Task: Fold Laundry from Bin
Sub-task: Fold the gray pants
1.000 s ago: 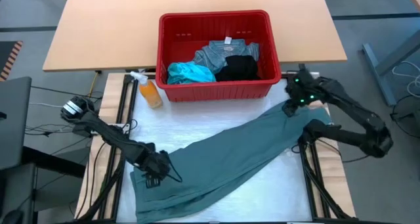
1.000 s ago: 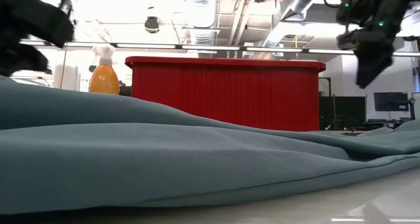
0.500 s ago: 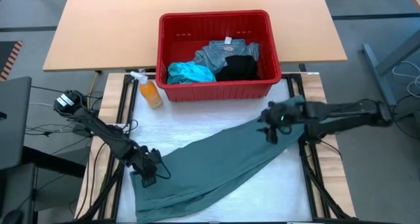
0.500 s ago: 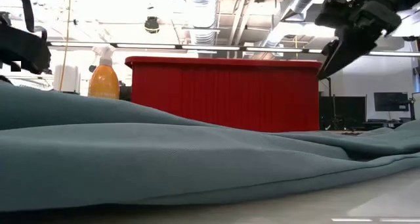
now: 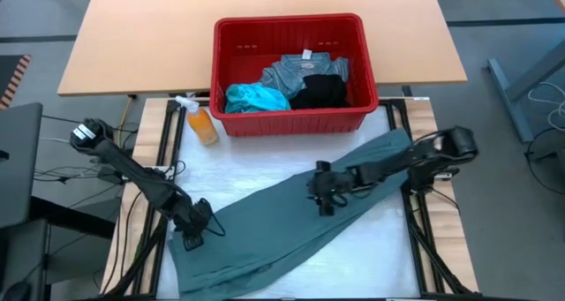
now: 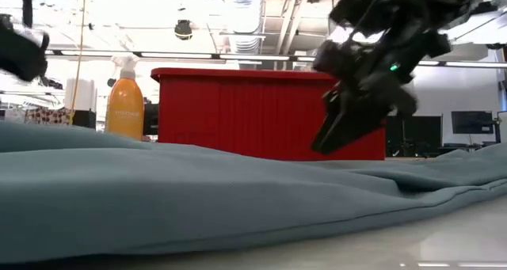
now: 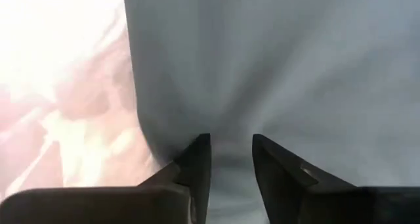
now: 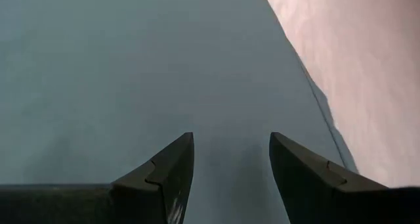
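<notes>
High view showing the muted grey-green soft garment (image 5: 291, 221) lying diagonally on the table before the red slotted plastic bin (image 5: 290, 116) — left gripper (image 5: 192, 233) closing above its near corner, right gripper (image 5: 323, 195) hovering spread above the middle, likely for flattening.

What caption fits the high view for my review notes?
Grey-green garment spread below the red bin; left gripper at its lower-left edge, open right gripper over its middle.
</notes>
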`<control>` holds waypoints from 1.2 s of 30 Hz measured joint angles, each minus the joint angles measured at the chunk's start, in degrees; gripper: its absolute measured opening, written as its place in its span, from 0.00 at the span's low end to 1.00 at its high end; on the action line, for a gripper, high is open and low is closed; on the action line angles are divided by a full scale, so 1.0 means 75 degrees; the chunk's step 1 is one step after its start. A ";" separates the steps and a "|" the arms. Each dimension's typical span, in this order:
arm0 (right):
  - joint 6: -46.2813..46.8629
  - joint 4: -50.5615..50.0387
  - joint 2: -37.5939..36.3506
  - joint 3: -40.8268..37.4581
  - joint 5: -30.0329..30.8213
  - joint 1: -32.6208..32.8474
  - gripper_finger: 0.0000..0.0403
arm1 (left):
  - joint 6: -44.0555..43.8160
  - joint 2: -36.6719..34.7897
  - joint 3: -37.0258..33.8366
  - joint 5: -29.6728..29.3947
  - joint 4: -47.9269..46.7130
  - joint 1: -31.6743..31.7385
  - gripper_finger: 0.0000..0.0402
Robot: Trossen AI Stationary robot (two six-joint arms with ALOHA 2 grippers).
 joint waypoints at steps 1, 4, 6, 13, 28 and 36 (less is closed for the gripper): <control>-0.0009 0.0036 0.0235 0.0113 0.0010 -0.0031 0.55 | -0.0041 -0.0184 0.0136 -0.0242 -0.0150 -0.0024 0.23; 0.0098 0.0081 0.0855 0.0377 0.0284 -0.0143 0.55 | -0.0098 -0.0662 0.0310 -0.1164 -0.0138 -0.0166 0.20; 0.0195 0.0175 0.1138 0.0520 0.0419 -0.0244 0.55 | -0.0173 -0.0727 0.0304 -0.1707 0.0205 -0.0301 0.18; 0.0193 0.0767 0.1534 0.0603 0.0605 -0.0476 0.55 | -0.0071 0.0529 -0.0288 -0.1238 0.2591 -0.0560 0.10; -0.0303 -0.0308 0.0351 0.0574 0.1807 -0.1078 0.55 | 0.0640 0.2012 -0.0250 0.0124 0.1619 0.0539 0.00; -0.0298 -0.1672 -0.1227 0.0571 0.2979 -0.1223 0.55 | 0.1079 0.1015 -0.0321 -0.1458 -0.1167 0.1756 0.00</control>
